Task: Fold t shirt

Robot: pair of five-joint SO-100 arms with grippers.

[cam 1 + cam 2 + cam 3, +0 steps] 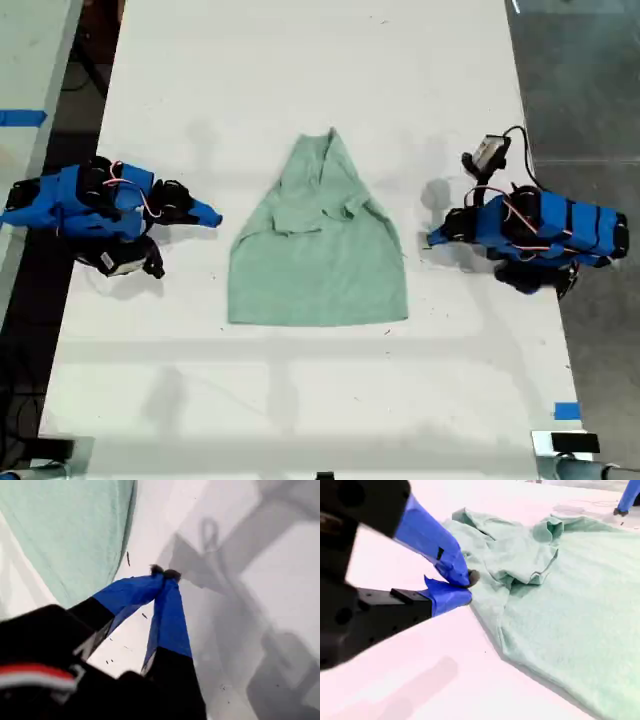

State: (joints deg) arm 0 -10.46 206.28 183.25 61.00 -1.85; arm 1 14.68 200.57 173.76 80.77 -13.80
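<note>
- Most of the t shirt [75,535] cut off by the frame edge in the first wrist view, only a mint-green strip showing; hem also out of frame in the second wrist view.
- Sleeves and neckline folded onto the body in the exterior view, layers beneath hidden.
- Only a blue tip of my first gripper [619,511] visible at the frame edge in the second wrist view.
- Black housing [45,670] blurred in the first wrist view's foreground, masking part of the table [280,580].
- Small black box [488,152] with a cable, near the arm at the exterior view's right, too small to identify.
- Blue tape [22,117] clipped at the exterior view's left edge.
</note>
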